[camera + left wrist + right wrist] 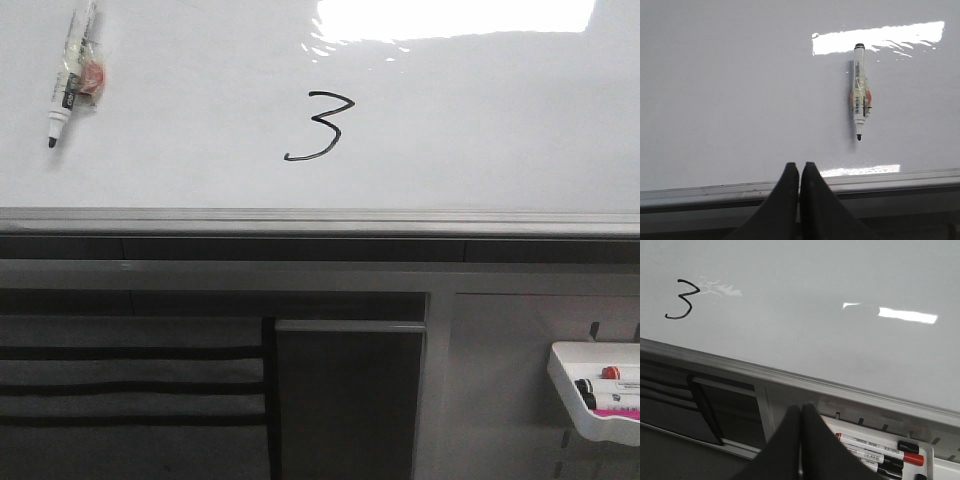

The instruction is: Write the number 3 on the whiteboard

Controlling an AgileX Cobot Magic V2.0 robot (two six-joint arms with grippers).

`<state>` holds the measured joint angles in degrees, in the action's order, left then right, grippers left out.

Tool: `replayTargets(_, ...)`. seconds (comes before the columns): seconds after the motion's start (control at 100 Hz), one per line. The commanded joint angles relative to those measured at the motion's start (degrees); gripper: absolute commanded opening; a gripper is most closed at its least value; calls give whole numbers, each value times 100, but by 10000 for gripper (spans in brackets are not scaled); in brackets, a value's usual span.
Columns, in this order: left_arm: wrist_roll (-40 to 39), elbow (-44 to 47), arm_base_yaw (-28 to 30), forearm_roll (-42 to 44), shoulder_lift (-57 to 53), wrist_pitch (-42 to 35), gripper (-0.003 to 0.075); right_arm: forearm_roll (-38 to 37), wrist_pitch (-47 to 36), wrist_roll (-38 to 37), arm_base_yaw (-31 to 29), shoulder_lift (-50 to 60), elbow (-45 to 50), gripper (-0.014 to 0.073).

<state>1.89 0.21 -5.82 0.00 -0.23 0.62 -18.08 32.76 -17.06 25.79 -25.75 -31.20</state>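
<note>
A hand-drawn black number 3 (318,126) stands on the whiteboard (480,130), well apart from either tool. The print on the marker (859,92) labels is too small to read.

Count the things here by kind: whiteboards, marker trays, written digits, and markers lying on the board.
whiteboard: 1
marker tray: 1
number 3: 1
marker on the board: 1
Total: 4
</note>
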Motion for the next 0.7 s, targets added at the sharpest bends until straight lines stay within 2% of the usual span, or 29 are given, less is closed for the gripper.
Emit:
replayTargets(0.0,-73,49,36,0,-164,-463,-20,-160,-392,15,-35,-15,-138,-69)
replayTargets(0.28,-73,49,36,0,-164,-463,-20,-161,-392,15,-21,178,-100,-69)
replayTargets(0.39,-73,49,36,0,-164,-463,-20,-264,-568,15,-359,680,97,-69)
replayTargets(0.52,-73,49,36,0,-164,-463,-20,708,-1065,-246,-1179,1505,722,-69)
replayTargets(0.69,-73,49,36,0,-164,-463,-20,1392,-1912,-246,-1756,2353,1793,-69)
